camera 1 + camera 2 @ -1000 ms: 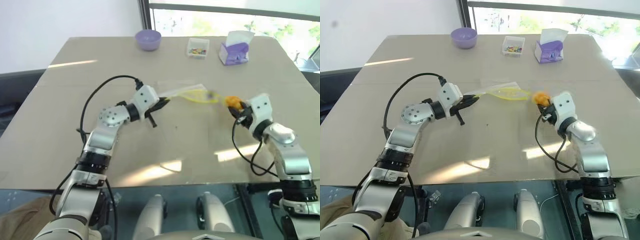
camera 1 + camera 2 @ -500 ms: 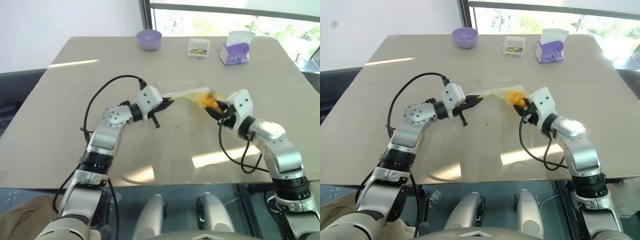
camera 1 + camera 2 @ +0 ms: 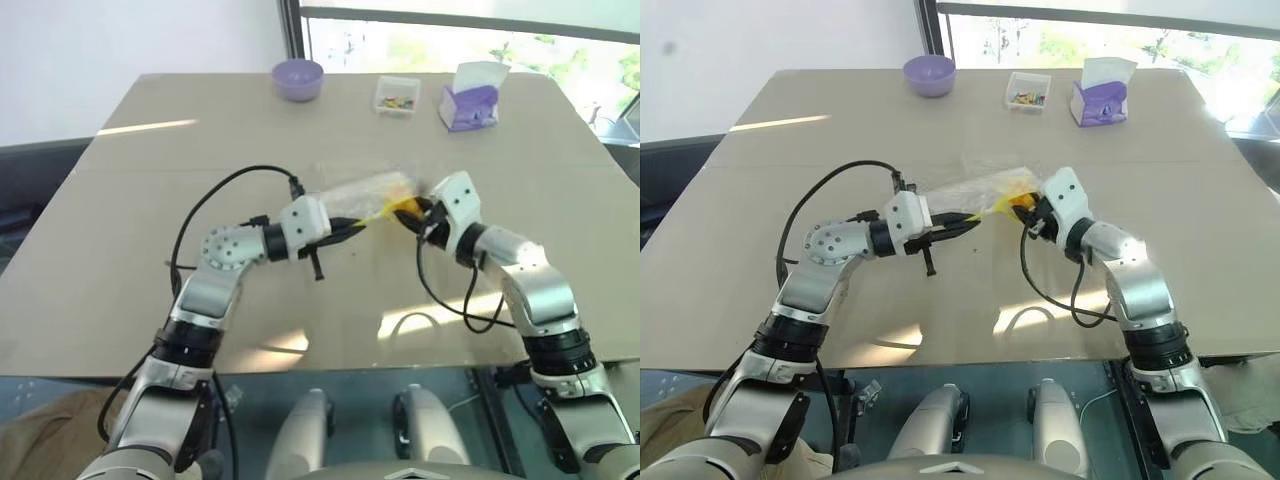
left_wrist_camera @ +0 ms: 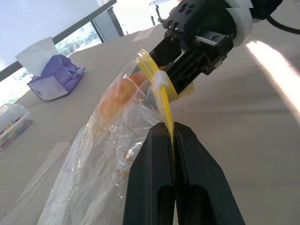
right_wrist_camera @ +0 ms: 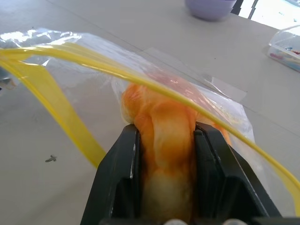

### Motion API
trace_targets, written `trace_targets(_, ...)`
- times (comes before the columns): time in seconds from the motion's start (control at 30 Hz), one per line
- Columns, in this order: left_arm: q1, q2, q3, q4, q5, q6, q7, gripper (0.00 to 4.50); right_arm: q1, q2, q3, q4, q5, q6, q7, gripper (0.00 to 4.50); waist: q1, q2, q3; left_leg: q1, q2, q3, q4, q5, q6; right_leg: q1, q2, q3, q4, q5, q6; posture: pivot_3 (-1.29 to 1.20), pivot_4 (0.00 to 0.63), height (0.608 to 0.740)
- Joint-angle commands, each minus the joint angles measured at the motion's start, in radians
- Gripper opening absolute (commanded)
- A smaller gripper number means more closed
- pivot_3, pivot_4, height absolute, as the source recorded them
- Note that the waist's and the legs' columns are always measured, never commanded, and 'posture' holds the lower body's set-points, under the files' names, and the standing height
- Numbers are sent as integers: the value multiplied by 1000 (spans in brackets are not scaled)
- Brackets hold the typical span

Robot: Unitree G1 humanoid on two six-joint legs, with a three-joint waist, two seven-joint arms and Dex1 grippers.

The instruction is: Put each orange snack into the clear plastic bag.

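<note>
Mid-table, both grippers meet above the surface. Left gripper: fingers pressed together on the yellow zip strip of the clear plastic bag, holding its mouth up. Right gripper: fingers clamped on the orange snack, which sits in the bag's open mouth. Far edge, left to right: purple bowl, small clear box, tissue box.

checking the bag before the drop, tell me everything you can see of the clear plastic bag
The clear plastic bag is thin, crinkly and transparent, with a yellow zip strip along its mouth. The left gripper is shut on that strip, lifting the mouth edge. The mouth gapes open, and the right gripper pushes the orange snack in through it. The bag's far end trails toward the table.
</note>
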Motion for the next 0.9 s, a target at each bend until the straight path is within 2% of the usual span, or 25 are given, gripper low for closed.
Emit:
trace_targets(0.03, 9, 8, 14, -38, -27, -30, -15, 0, -37, -21, 36, 20, -58, -83, 13, 1415, 0, 0, 0, 0, 0, 0, 0, 0, 0, 0, 0, 0, 0, 0, 0, 0, 150, 666)
trace_targets(0.17, 31, 8, 20, -45, -50, -41, -36, 0, -52, -8, 31, 53, -51, -98, 24, 1415, 0, 0, 0, 0, 0, 0, 0, 0, 0, 0, 0, 0, 0, 0, 0, 0, 150, 666)
trace_targets(0.27, 46, 7, 30, -46, -85, -38, -54, 0, -55, -6, 25, 60, -38, -102, 44, 2332, -1, 0, 0, 0, 0, 0, 0, 0, 0, 0, 0, 0, 0, 0, 0, 0, 150, 666)
trace_targets(0.4, 36, 7, 53, -12, -97, -13, -29, 0, -42, -10, 13, 42, -42, -108, 42, 4136, 0, 0, 0, 0, 0, 0, 0, 0, 0, 0, 0, 0, 0, 0, 0, 0, 150, 666)
trace_targets(0.43, 23, 7, 66, 24, -83, -6, -1, 0, -24, -23, -2, 9, -27, -109, 55, 4136, 1, 0, 0, 0, 0, 0, 0, 0, 0, 0, 0, 0, 0, 0, 0, 0, 150, 666)
trace_targets(0.47, 13, 6, 78, 54, -72, 1, 24, 0, -9, -36, -14, -19, -16, -113, 67, 4326, 1, 0, 0, 0, 0, 0, 0, 0, 0, 0, 0, 0, 0, 0, 0, 0, 150, 666)
trace_targets(0.57, -12, 3, 101, 88, -76, 33, 62, 0, 33, -79, -39, -90, 17, -126, 109, 4326, 3, 0, 0, 0, 0, -1, 0, 0, 0, 0, 0, -1, 0, 0, 0, 0, 150, 666)
trace_targets(0.73, -61, -3, 130, 106, -96, 89, 95, 0, 103, -216, -24, -159, -69, -221, 146, 4326, 3, 0, 0, 0, 0, -1, 0, 0, 0, 0, 0, -1, -1, 0, 0, 0, 150, 666)
trace_targets(0.9, -82, -15, 134, 66, -118, 136, 91, 0, 131, -259, 13, -182, -152, -270, 123, 4326, -3, 0, 0, 0, 0, 0, 0, 0, 0, 0, 0, 0, 0, 0, 0, 0, 150, 666)
